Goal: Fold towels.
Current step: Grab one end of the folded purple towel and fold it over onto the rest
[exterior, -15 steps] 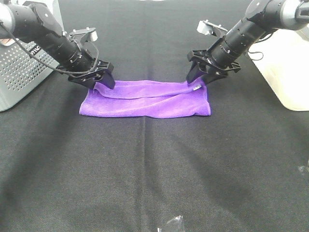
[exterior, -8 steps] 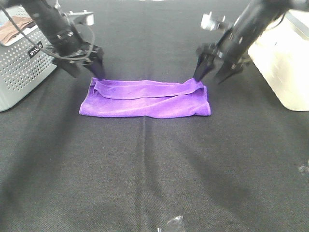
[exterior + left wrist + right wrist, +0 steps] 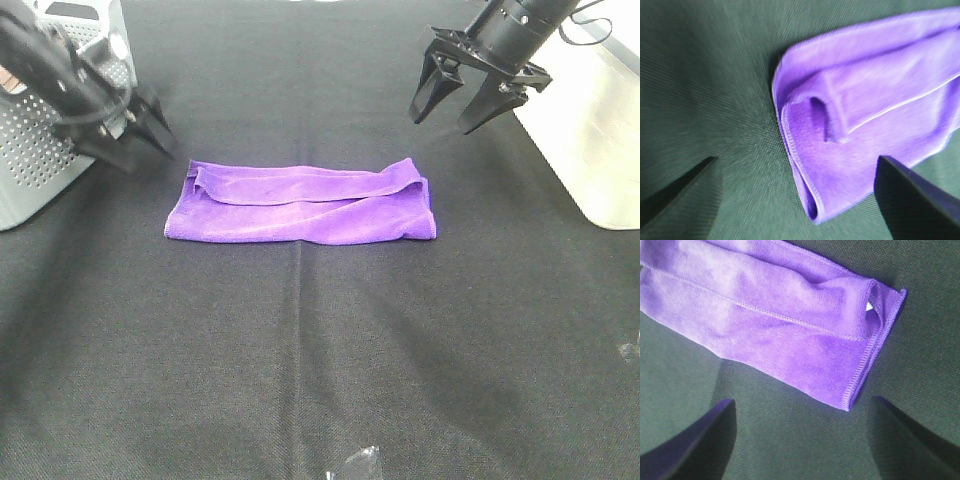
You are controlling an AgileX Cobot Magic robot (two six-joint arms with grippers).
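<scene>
A purple towel (image 3: pixel 300 203) lies folded into a long strip on the black table, its far edge rolled over the near layer. My left gripper (image 3: pixel 140 140) hangs open just off the towel's left end, holding nothing. In the left wrist view that towel end (image 3: pixel 865 125) lies ahead of the gripper (image 3: pixel 805 200), whose dark fingers (image 3: pixel 910 200) stand wide apart. My right gripper (image 3: pixel 463 105) is lifted up and back from the right end, open and empty. The right wrist view shows the towel's right end (image 3: pixel 780 325) with a white tag (image 3: pixel 869 306), beyond the open gripper (image 3: pixel 800 440).
A grey perforated basket (image 3: pixel 40 150) stands at the far left, right behind my left arm. A white bin (image 3: pixel 590 130) stands at the far right beside my right arm. A small clear wrapper (image 3: pixel 355 465) lies at the table's near edge.
Both grippers let go of the towel's far corners and pulled away: the left one out toward the basket, the right one up and back. The towel stays folded and still.
</scene>
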